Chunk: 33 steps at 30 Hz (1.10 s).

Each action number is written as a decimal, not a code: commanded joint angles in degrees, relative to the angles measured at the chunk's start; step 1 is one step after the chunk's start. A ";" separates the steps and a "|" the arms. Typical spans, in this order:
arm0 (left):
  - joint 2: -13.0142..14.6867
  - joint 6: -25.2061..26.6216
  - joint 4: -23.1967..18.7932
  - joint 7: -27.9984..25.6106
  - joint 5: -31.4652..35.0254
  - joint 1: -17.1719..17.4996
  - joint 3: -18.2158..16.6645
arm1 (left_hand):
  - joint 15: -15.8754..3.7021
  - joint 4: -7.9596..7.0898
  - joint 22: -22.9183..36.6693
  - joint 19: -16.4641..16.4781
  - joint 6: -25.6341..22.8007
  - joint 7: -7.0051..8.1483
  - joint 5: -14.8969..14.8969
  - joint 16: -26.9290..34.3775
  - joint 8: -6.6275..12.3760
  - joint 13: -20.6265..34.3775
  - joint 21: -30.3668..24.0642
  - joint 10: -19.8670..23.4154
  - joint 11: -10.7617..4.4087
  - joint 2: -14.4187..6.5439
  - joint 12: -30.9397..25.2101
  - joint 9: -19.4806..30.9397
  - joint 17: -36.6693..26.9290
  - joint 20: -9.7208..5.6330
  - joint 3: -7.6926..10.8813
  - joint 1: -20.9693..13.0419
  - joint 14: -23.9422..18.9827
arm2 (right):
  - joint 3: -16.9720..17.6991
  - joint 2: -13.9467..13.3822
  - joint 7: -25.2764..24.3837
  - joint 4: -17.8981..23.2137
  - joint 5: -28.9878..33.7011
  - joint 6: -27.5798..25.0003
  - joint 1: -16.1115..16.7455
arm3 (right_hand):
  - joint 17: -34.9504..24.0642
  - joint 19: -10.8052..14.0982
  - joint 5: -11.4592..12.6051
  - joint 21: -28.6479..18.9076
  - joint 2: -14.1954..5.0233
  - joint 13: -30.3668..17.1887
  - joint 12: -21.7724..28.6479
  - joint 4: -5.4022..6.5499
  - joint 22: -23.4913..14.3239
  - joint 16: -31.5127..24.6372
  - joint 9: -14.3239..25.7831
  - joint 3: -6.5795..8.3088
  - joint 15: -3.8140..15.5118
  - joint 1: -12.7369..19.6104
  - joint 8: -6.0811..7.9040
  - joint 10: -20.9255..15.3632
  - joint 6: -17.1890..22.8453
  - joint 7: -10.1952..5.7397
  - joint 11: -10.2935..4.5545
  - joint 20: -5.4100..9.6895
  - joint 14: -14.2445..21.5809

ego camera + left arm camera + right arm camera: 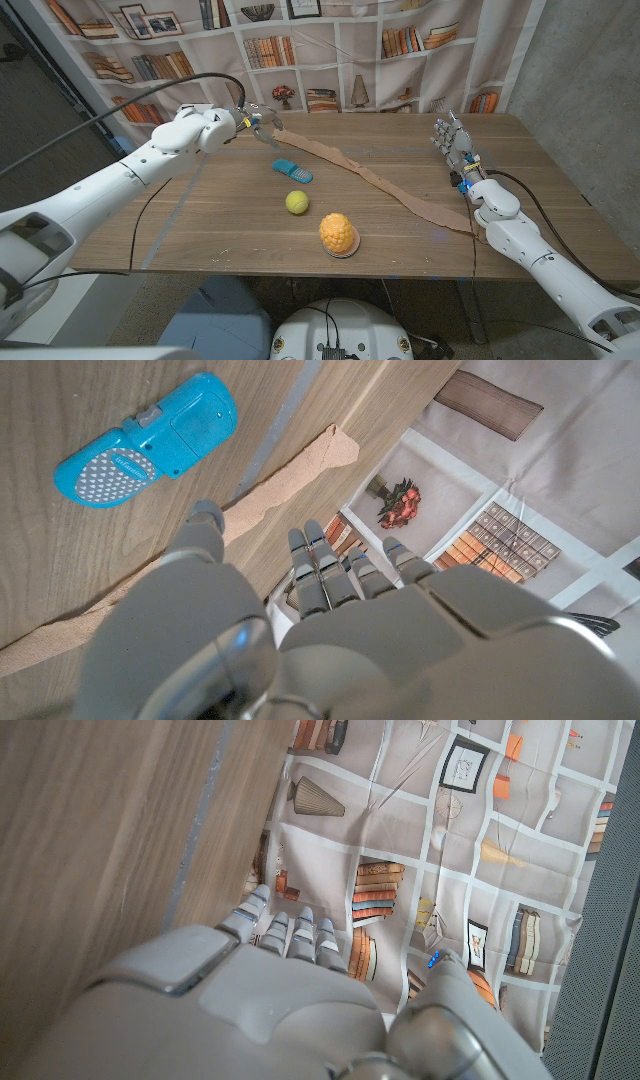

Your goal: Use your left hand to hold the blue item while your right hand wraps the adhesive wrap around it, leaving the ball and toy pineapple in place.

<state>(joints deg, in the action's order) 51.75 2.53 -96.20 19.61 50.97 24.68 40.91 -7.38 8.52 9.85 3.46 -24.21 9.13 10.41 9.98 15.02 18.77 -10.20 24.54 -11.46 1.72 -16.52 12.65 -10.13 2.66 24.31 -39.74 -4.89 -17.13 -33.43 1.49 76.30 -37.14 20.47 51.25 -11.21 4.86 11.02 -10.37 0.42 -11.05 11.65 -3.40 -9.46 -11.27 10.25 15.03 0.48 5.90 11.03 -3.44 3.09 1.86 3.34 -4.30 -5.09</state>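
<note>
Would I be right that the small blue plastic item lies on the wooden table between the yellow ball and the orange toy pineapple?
Not quite: in the head view, the yellow ball lies between the small blue plastic item and the orange toy pineapple, all on the wooden table.

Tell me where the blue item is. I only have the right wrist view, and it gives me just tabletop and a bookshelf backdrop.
Observer: The blue item lies on the table left of centre, beside the tan adhesive wrap but not touching it.
Operator: Is the left hand on it?
Observer: No. The left hand is farther back, by the wrap's far end, with its fingers apart and nothing in them.
Operator: And the ball and pineapple?
Observer: The ball and the toy pineapple sit nearer the robot than the blue item, clear of the wrap.
</note>
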 commanded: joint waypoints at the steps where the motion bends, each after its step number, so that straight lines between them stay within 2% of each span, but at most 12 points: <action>1: -0.33 -1.78 0.02 3.18 3.16 -1.11 1.44 | -0.01 -0.08 0.21 -0.67 0.96 0.33 0.48 0.39 -0.47 0.16 -0.35 -0.85 0.29 -0.48 0.48 0.29 -0.07 -0.05 -0.17 -0.19 0.82 | 0.31 0.10 0.30 -0.62 -0.21 0.75 -0.01 | -0.01 0.06 -0.07 -0.32 -0.15 -0.16 0.01 -0.16 -0.23 -0.13 0.25 0.02 0.35 0.14 0.14 -0.44 0.61 -0.21 0.17 -0.49 -0.24; 5: -0.44 -2.44 0.10 3.33 3.85 -1.31 1.72 | 0.00 0.09 0.22 -0.80 2.88 1.12 0.49 0.65 -1.38 0.26 -0.51 -1.97 0.39 -0.64 1.16 0.24 -0.07 -0.08 -0.13 -0.47 1.13 | 0.46 0.23 0.12 -0.73 -0.17 1.20 0.10 | -0.05 0.05 -0.10 -0.32 -0.05 -0.16 0.01 -0.10 -0.23 -0.16 0.25 -0.11 0.34 -0.08 0.08 -0.45 0.52 -0.24 0.12 -0.56 -0.24; 8: -0.54 -2.80 0.16 3.35 4.46 -1.40 1.92 | -0.01 0.12 0.22 -1.03 3.10 0.91 0.49 0.66 -1.51 0.29 -0.49 -2.66 0.55 -0.67 1.51 0.23 -0.07 -0.08 -0.14 -0.54 1.37 | 0.36 -0.08 -0.02 -0.47 0.14 0.90 0.15 | -0.11 0.00 -0.12 -0.31 0.13 -0.16 0.03 0.02 -0.23 -0.22 0.25 -0.33 0.38 -0.43 0.11 -0.50 0.62 -0.25 0.13 -0.59 -0.20; 15: -0.65 -3.74 0.34 4.21 6.87 -1.95 2.86 | 0.16 0.76 0.21 -1.58 5.01 1.54 0.59 0.48 -2.32 0.33 -0.52 -4.33 0.65 -0.96 2.40 0.15 -0.07 -0.04 0.34 -1.95 2.85 | 0.14 -0.12 -0.28 -0.02 0.21 0.26 0.23 | -0.22 -0.07 -0.13 -0.30 0.44 -0.16 0.06 0.27 -0.24 -0.28 0.26 -0.75 0.49 -1.14 0.12 -0.59 0.73 -0.31 0.05 -0.57 -0.21; 26: 0.00 -6.54 -0.46 7.53 10.43 -2.88 4.06 | 0.44 1.62 0.17 -2.21 6.56 2.64 0.64 0.47 -2.72 0.35 -0.52 -5.71 0.01 -1.14 3.14 0.05 -0.08 -0.31 1.28 -5.14 4.31 | 0.36 -0.15 -0.65 -0.03 0.41 0.84 0.70 | -0.37 -0.30 -0.10 -0.25 0.71 -0.16 0.03 0.66 -0.25 -0.35 0.27 -1.27 0.51 -2.10 0.10 -0.57 0.80 -0.34 0.03 -0.61 -0.27; 33: 0.04 -7.70 -0.49 8.46 11.14 -2.74 3.82 | 0.49 1.61 0.17 -2.51 6.94 2.64 0.56 0.42 -2.75 0.36 -0.52 -6.46 -0.07 -0.97 3.47 0.02 -0.09 -0.38 1.42 -6.11 5.08 | 0.37 -0.16 -1.11 0.45 0.44 0.56 0.95 | -0.41 -0.32 -0.07 -0.26 0.81 -0.16 0.03 0.78 -0.24 -0.36 0.26 -1.46 0.50 -2.43 0.08 -0.60 0.79 -0.36 0.00 -0.59 -0.30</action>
<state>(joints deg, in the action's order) 51.55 -3.00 -96.36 25.83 59.71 22.20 44.41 -6.78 10.13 9.86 1.41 -17.57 11.88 10.82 10.20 12.40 19.03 -10.20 18.39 -11.66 0.75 -13.12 12.50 -10.14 2.25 25.45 -45.11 -0.20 -16.84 -33.53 0.88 76.31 -36.87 21.04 51.79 -11.34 4.55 11.02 -10.37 1.19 -11.05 11.65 -2.52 -9.46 -11.27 10.25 13.82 0.48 3.92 11.03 -3.44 3.38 1.54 3.34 -4.61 -5.09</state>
